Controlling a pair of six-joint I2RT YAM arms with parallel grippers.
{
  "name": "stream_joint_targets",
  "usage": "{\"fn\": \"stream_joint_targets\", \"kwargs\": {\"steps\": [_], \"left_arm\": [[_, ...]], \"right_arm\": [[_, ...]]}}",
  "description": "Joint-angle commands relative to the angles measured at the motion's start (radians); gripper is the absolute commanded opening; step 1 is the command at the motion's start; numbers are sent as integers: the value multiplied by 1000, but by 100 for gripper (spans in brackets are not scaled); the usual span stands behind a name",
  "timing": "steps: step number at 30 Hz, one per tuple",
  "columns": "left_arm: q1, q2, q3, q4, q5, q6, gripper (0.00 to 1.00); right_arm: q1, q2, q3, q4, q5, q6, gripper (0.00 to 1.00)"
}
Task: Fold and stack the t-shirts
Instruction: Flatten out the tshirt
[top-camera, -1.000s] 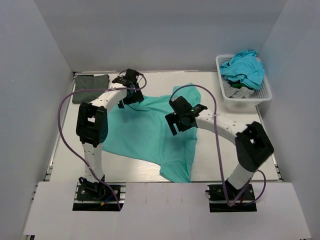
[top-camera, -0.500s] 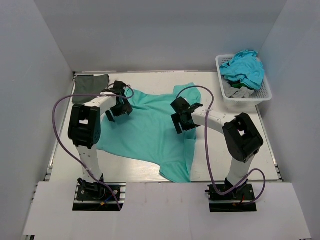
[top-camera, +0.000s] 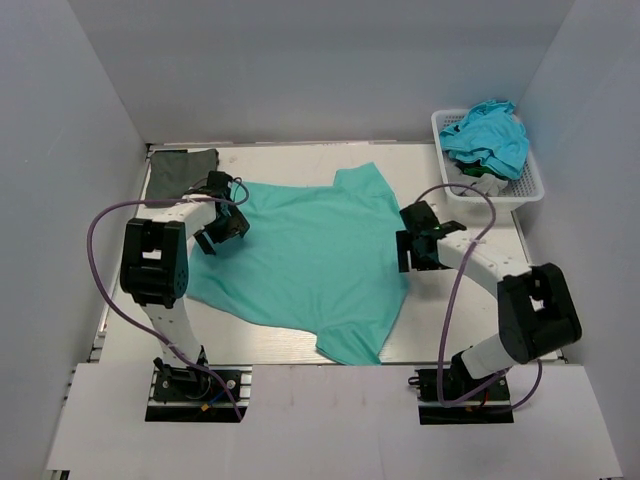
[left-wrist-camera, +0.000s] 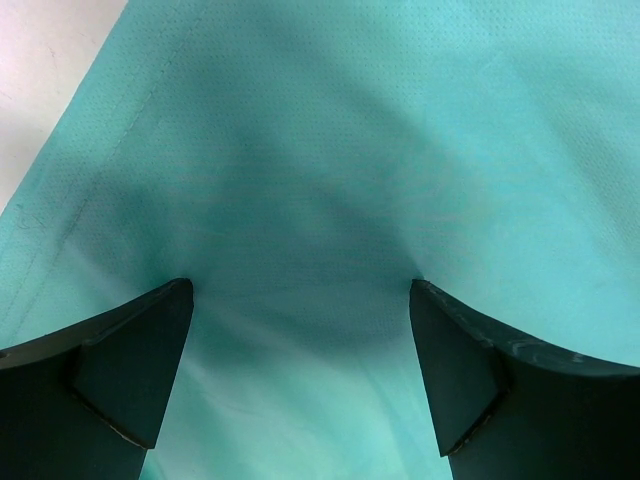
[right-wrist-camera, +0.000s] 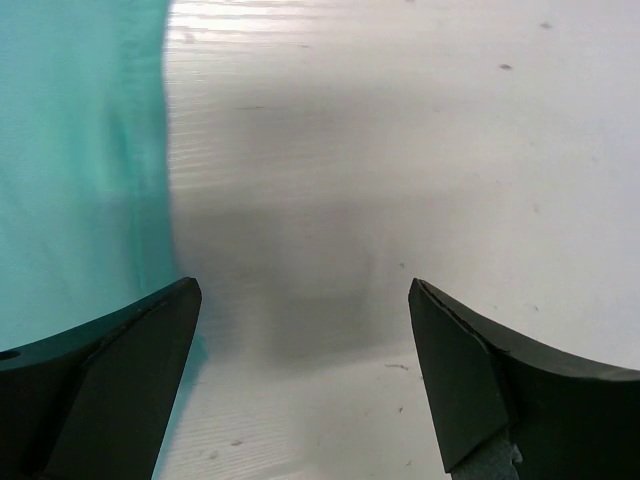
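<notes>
Left gripper (top-camera: 222, 230) hangs spread and empty over the left side of the teal shirt (top-camera: 310, 260). Right gripper (top-camera: 418, 250), also spread and empty, hovers over bare table (right-wrist-camera: 400, 150), the shirt's edge just to its left. A folded dark shirt (top-camera: 180, 166) lies beyond the left gripper.

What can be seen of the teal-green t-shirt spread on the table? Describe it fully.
The t-shirt is plain teal-green, a knit with a fine dotted weave. It lies spread flat on the white table, one sleeve pointing to the far side, another part rumpled near the front edge. The open left gripper hangs over its left part; contact cannot be told. The open right gripper is over bare table beside its right edge.
</notes>
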Motion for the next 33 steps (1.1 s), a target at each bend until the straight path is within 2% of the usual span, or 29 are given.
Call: {"fn": "stream_joint_targets", "kwargs": {"steps": [1,5,6,8,9,10,12,14,18,22,26,33], "left_arm": [[13,-12,-38,21,51,0,100],[13,-12,-28,21,78,27,100],[13,-12,-17,30,79,37,100],[13,-23,-17,30,89,47,100],[13,-23,-5,30,89,57,100],[13,-46,7,30,100,57,100],[3,-71,20,30,111,57,100],[-7,-98,31,30,111,67,100],[-7,-164,64,30,120,90,100],[-7,-164,127,7,77,124,100],[-7,-102,173,7,92,149,100],[-7,24,202,1,105,159,100]], "right_arm": [[-65,-86,-28,10,32,60,90],[-138,-126,-41,-16,-17,108,90],[-148,-153,-35,-13,-119,95,90],[-136,-181,-29,41,-194,15,90],[-129,-233,-22,63,-322,2,90],[-123,-249,-21,143,-351,-13,90],[-114,-267,1,168,-440,-50,90],[-90,-253,58,168,-443,-59,90],[-45,-117,94,189,-492,-53,90],[-24,-3,117,211,-457,-7,90],[-20,110,173,179,-328,39,90],[-34,291,238,166,-271,94,90]]}}
